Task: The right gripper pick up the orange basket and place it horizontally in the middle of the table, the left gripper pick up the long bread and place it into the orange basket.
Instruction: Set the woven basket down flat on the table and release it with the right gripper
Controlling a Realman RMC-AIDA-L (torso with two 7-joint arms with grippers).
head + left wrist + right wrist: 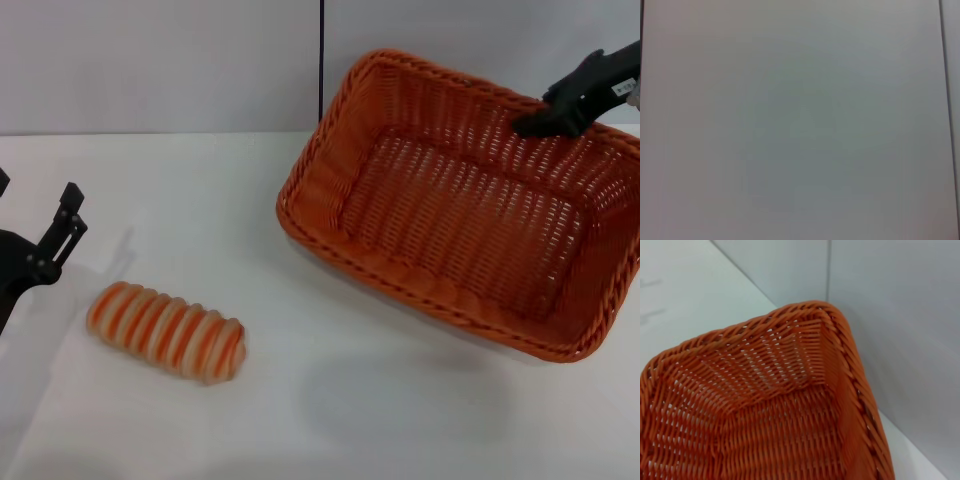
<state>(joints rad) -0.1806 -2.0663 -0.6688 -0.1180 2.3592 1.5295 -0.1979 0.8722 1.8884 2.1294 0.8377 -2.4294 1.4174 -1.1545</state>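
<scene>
The orange basket hangs tilted above the right half of the table, casting a shadow on the white top below it. My right gripper is shut on the basket's far rim. In the right wrist view the woven inside corner of the orange basket fills the lower left of the picture. The long bread, cream with orange stripes, lies on the table at the front left. My left gripper stands open at the left edge, a little behind and to the left of the bread, holding nothing.
A grey wall with a dark vertical seam rises behind the table. The left wrist view holds only a plain grey surface. White tabletop lies between the bread and the basket.
</scene>
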